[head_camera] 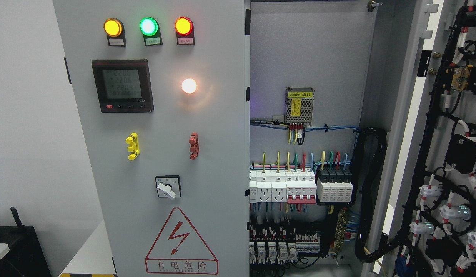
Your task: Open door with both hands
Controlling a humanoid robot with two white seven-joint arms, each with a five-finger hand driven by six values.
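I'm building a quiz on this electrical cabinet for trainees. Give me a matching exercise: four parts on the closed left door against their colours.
Things:
1. round middle indicator lamp in the top row
2. left plastic door handle
3. right plastic door handle
4. round glowing lamp beside the digital meter

Colours:
A. yellow
B. white
C. green
D. red

Pairs: 1-C, 2-A, 3-D, 4-B

Neither of the robot's arms is showing in the head view. No left arm is entering from the lower left or the bottom edge, and no right arm is entering from the right. No wrist, hand or finger is appearing anywhere in the frame, so pose and finger state of both hands are not observable.
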